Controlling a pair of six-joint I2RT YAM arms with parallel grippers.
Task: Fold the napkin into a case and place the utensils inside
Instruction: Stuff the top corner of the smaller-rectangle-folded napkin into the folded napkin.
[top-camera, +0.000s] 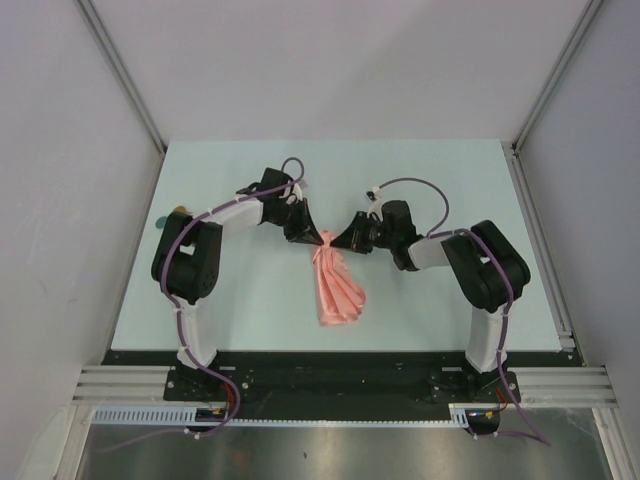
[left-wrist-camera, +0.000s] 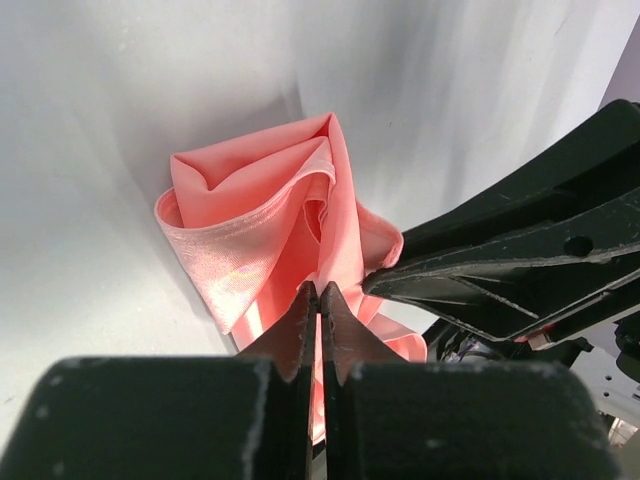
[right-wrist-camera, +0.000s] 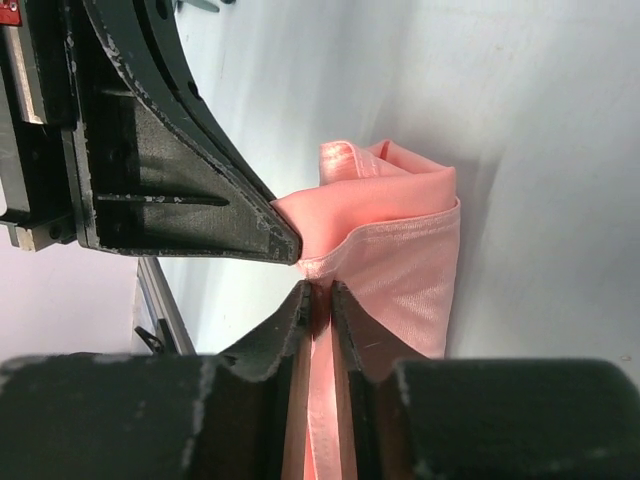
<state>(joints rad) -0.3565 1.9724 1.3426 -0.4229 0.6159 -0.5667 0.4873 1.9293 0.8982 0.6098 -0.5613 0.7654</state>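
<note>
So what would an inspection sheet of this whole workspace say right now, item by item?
Surface: pale green table, no marks seen.
Job's things: salmon-pink napkin, bunched, top pinched up between both arms, the rest fanning toward the near edge; no case formed. Small teal and brown things at the left edge, perhaps the spoons, too small to tell.
Clutter: nothing seen.
Grippers: left gripper shut on the napkin; right gripper pinching it too, beside the left.
Cables: purple cables loop along both arms.
Surroundings: pale walls, metal rails.
</note>
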